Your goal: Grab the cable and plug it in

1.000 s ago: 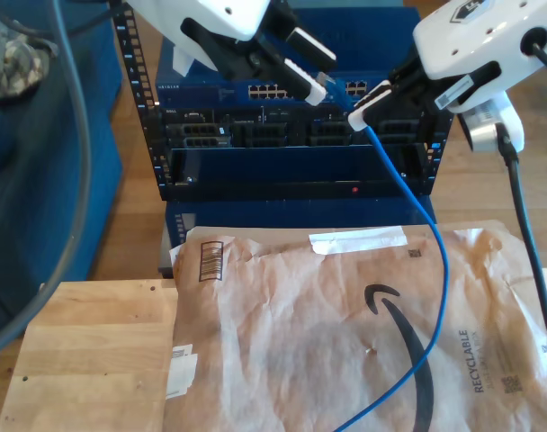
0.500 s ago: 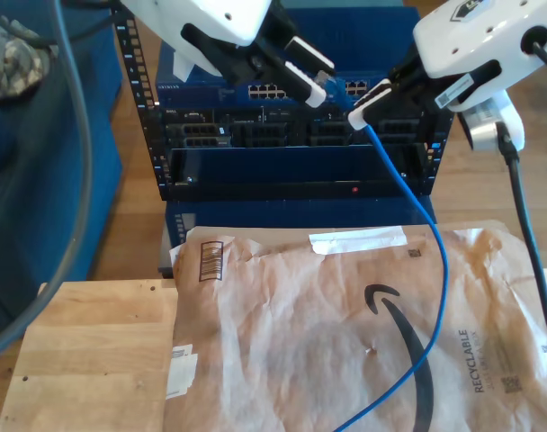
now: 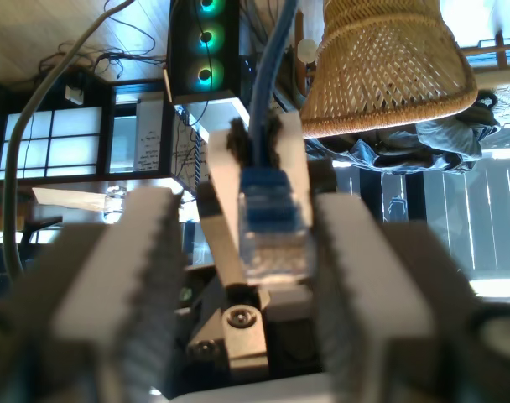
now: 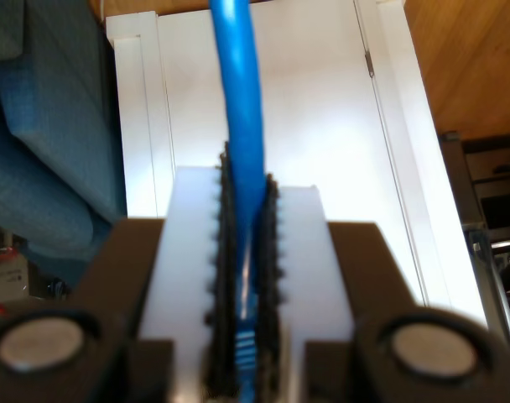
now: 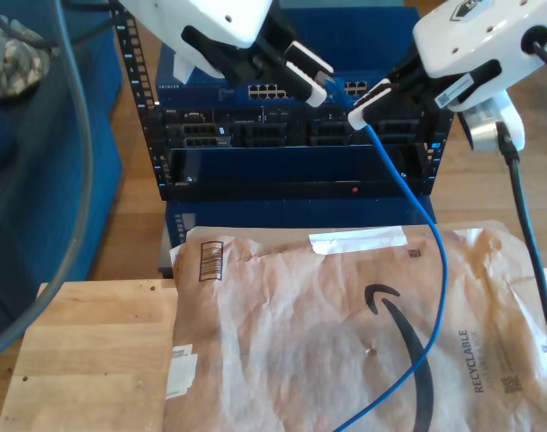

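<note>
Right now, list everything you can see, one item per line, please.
thin bright-blue network cable: one, blue, running from my second gripper down across the mailer
translucent blue plug: one, at the cable's held end
rack of network equipment: one, dark blue and black, behind the mailer
crumpled brown paper mailer: one, brown, in front of the rack
light wooden board: one, at the exterior view's lower left
woven wicker basket: one, tan, in the first wrist view's background
my first gripper: jaws open, in front of the rack near the plug
my second gripper: jaws shut on the cable
</note>
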Robot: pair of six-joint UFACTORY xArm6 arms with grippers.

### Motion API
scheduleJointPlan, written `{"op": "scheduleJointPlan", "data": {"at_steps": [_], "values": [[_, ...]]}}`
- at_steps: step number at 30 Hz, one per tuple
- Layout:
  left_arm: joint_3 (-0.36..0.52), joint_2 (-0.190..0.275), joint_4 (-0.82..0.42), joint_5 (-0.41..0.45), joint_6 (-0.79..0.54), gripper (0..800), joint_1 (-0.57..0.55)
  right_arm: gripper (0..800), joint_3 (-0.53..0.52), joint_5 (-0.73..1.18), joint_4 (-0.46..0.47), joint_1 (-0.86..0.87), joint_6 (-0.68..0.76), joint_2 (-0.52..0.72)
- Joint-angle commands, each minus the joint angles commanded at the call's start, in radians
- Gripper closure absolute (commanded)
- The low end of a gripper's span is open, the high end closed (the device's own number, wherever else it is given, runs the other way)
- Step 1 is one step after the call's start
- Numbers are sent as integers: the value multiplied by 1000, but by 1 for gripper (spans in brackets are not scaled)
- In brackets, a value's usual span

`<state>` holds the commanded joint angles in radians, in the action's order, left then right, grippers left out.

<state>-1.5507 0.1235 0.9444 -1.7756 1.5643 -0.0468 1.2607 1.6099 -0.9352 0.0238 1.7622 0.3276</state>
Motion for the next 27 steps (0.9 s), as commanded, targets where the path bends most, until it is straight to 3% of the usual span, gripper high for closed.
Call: {"op": "scheduleJointPlan", "data": {"at_steps": [3, 5, 11, 12, 15, 16, 19, 22, 27], "values": [[12, 0, 0, 20, -11, 656, 2, 773, 0, 0, 0, 0, 0, 0], [29, 3, 0, 38, -21, 761, 5, 771, 0, 0, 0, 0, 0, 0], [40, 5, 2, 55, -23, 775, 18, 739, -2, 0, 0, -17, 0, 0], [40, 5, 2, 55, -25, 775, 18, 662, -2, 0, 2, -18, 0, -2], [40, 5, 2, 54, -25, 776, 18, 209, -3, 0, 9, -29, -3, -3], [40, 5, 2, 54, -23, 776, 18, 162, -3, 0, 9, -29, -3, -5], [40, 5, 2, 54, -25, 780, 18, 62, 0, -18, 20, -26, -5, 0], [38, 5, 12, 46, -25, 784, 26, 14, 2, -109, 64, -26, -15, 41], [35, 2, 69, 20, -12, 791, 37, 2, -3, -222, 152, -31, -28, 117]]}}
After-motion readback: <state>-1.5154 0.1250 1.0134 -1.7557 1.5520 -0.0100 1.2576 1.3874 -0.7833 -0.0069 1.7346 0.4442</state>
